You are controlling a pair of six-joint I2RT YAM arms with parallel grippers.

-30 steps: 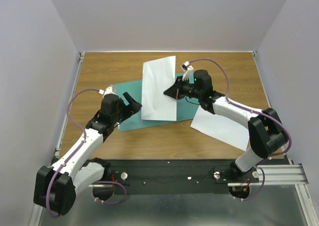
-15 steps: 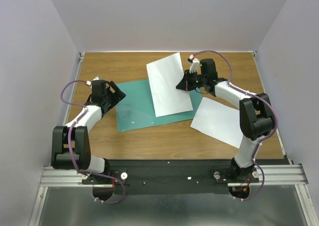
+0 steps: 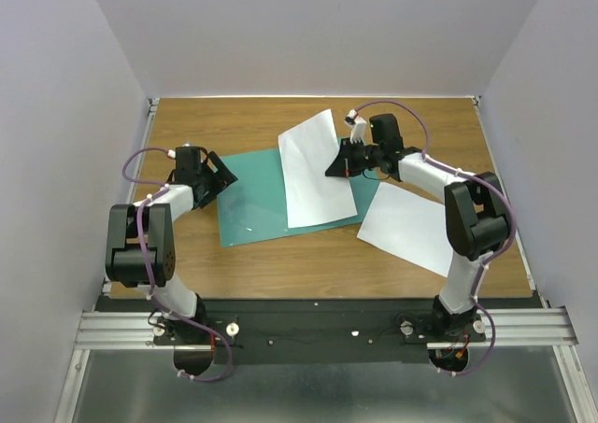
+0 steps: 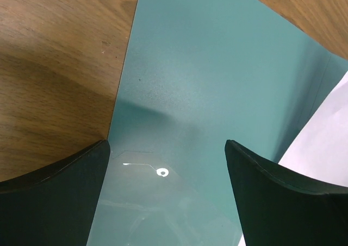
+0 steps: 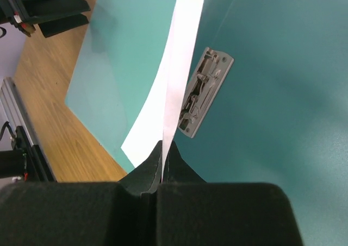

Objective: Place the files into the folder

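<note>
White sheet (image 3: 313, 176), pinched by right fingers (image 5: 140, 176), has swung lower over the folder (image 3: 248, 208); left fingers (image 4: 54, 194) gape empty.

Top view, and it's a matched pair: left arm (image 3: 140, 241) at 9 o'clock, right arm (image 3: 475, 219) at 3 o'clock. Both have white shells on the links and chunky black housings at the joints. A purple cable (image 3: 132, 165) loops off the left one, a second purple cable (image 3: 412, 120) off the right. Each ends in a small white plug (image 3: 352, 119). The left gripper (image 3: 217, 173) and right gripper (image 3: 336, 167) are all black. Up close, the left fingers (image 4: 54, 194) are matte black with curved edges at 7 and 5 o'clock. The right fingers (image 5: 142, 176) taper to a wedge at 6 o'clock.
</note>
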